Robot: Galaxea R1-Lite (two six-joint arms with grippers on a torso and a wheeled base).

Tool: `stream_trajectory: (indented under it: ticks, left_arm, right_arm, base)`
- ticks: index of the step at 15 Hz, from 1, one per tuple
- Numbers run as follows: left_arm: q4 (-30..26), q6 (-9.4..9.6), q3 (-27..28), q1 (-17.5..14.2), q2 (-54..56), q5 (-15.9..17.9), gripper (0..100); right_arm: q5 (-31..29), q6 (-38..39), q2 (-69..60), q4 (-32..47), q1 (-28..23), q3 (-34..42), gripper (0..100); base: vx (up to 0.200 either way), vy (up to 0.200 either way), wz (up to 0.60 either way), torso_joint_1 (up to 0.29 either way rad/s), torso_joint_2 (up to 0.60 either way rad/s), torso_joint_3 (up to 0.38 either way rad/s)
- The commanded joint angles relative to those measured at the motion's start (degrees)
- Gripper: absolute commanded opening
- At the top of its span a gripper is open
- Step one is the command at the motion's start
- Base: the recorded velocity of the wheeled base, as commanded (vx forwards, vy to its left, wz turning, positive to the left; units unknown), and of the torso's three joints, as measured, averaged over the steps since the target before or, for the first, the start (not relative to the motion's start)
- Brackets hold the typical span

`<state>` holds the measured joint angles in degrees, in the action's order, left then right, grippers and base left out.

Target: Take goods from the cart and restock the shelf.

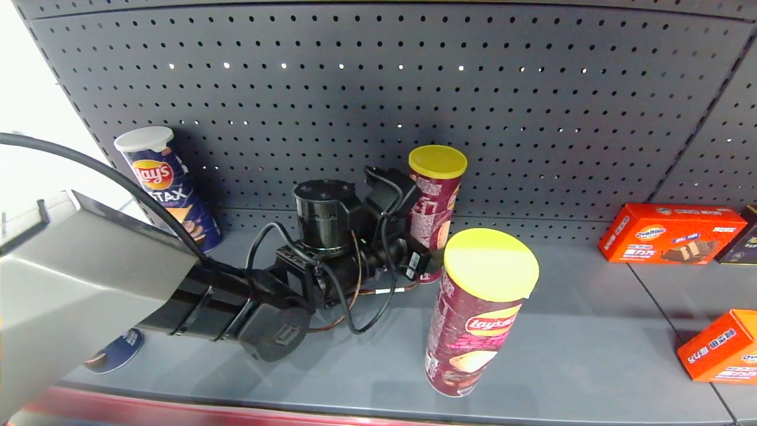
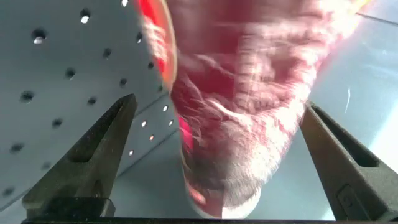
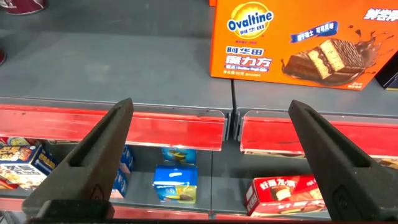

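A maroon chip can with a yellow lid (image 1: 436, 189) stands upright near the pegboard at the back of the grey shelf (image 1: 591, 349). My left gripper (image 2: 217, 102) is open around this can (image 2: 249, 112), one finger (image 2: 93, 162) on each side, with a gap on at least one side. A second maroon can with a yellow lid (image 1: 479, 313) stands nearer the shelf's front edge, right of my left arm. My right gripper (image 3: 211, 104) is open with nothing between its fingers, in front of the red shelf edge (image 3: 174, 127).
A blue can with a white lid (image 1: 168, 186) leans at the back left. Orange boxes (image 1: 671, 232) lie at the right, one (image 1: 718, 346) nearer the front. A blue round item (image 1: 115, 350) lies at the front left. Lower shelves hold small boxes (image 3: 176, 183).
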<state>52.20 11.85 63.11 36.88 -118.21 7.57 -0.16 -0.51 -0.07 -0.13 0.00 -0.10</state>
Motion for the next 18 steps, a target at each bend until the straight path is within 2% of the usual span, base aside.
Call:
stream_trajectory:
  ticks: [1,3,4,7,8,13,18]
  left_arm:
    - [0.27,0.1,-1.32,-0.4,2.2,-0.54,100]
    - [0.27,0.63,-1.5,-0.4,2.9,-1.33,100]
    - [0.36,1.42,-2.29,-0.4,3.16,-2.56,100]
    - [0.45,3.18,-5.63,-0.4,4.92,-3.18,100]
    - [0.45,3.18,-5.72,-0.4,5.01,-3.26,100]
    - [-0.26,3.36,-6.6,-1.98,5.8,-9.33,100]
    - [-0.34,3.36,-8.09,-2.42,6.94,-10.03,100]
  right_arm:
    - [-0.02,-0.02,0.07,-0.04,0.0,0.01,100]
    - [-0.02,-0.02,0.07,-0.04,0.0,0.01,100]
    - [-0.02,-0.02,0.07,-0.04,0.0,0.01,100]
    - [-0.02,-0.02,0.07,-0.04,0.0,0.01,100]
    - [-0.02,-0.02,0.07,-0.04,0.0,0.01,100]
    - [-0.02,-0.02,0.07,-0.04,0.0,0.01,100]
    - [-0.02,-0.02,0.07,-0.04,0.0,0.01,100]
  base:
    - [0.0,0.0,0.0,0.0,0.0,0.0]
    - [0.0,0.0,0.0,0.0,0.0,0.0]
    - [0.0,0.0,0.0,0.0,0.0,0.0]
    - [0.0,0.0,0.0,0.0,0.0,0.0]
    - [0.0,0.0,0.0,0.0,0.0,0.0]
    - [0.0,0.0,0.0,0.0,0.0,0.0]
    - [0.0,0.0,0.0,0.0,0.0,0.0]
